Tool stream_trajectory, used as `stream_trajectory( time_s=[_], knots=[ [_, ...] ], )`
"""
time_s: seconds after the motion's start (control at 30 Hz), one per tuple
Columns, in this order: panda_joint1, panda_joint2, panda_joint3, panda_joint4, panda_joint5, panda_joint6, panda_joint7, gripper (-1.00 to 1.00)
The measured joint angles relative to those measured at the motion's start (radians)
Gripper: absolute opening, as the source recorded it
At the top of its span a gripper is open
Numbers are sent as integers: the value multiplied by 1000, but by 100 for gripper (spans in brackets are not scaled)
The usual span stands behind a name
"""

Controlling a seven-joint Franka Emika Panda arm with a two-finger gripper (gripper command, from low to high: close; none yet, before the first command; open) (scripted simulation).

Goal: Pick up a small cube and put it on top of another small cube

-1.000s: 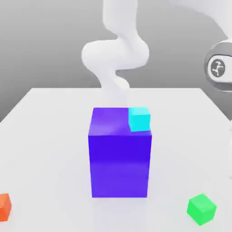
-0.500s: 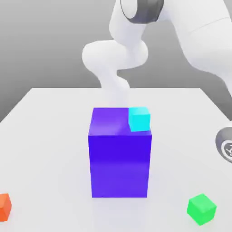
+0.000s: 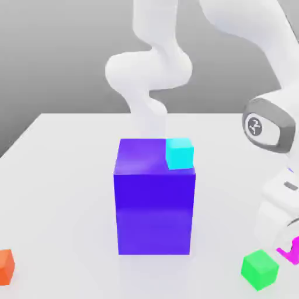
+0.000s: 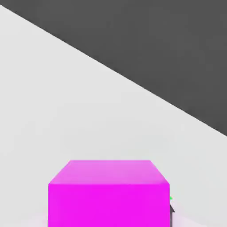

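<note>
The gripper (image 3: 287,248) sits low at the exterior view's right edge, its fingers drawn in tight on the magenta cube (image 4: 108,193), which shows in the exterior view as a sliver of bright pink (image 3: 289,252) tucked under the white hand. From the hand's own camera the cube looms close, one flat face toward the lens and its top face level, square to the grip. It is a cube, so it has no long axis to speak of; what matters is that its faces stay parallel to the table (image 3: 64,175). It looks to be at or just off the table surface, just beside the green cube (image 3: 260,269); I can't tell whether the two touch. To do this step well, I'd say lift straight up first, so the held cube doesn't nudge the green one, and keep the wrist from rolling so it lands flat. Further out stands the tall blue block (image 3: 155,195) in the middle, with a cyan cube (image 3: 179,153) on its front right corner, and an orange cube (image 3: 5,266) sits far off at the left edge.
</note>
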Motion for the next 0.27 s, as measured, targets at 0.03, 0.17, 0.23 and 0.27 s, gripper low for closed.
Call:
stream_trajectory(
  time_s=[0.03, 0.17, 0.23, 0.27],
  knots=[
    [-1, -1, -5, -19, -6, 18, 6, -100],
    [23, 109, -45, -29, -61, 136, 46, -100],
    [27, 126, -50, -29, -69, 153, 52, 100],
    [27, 126, -50, -29, -69, 153, 52, 100]
  ],
)
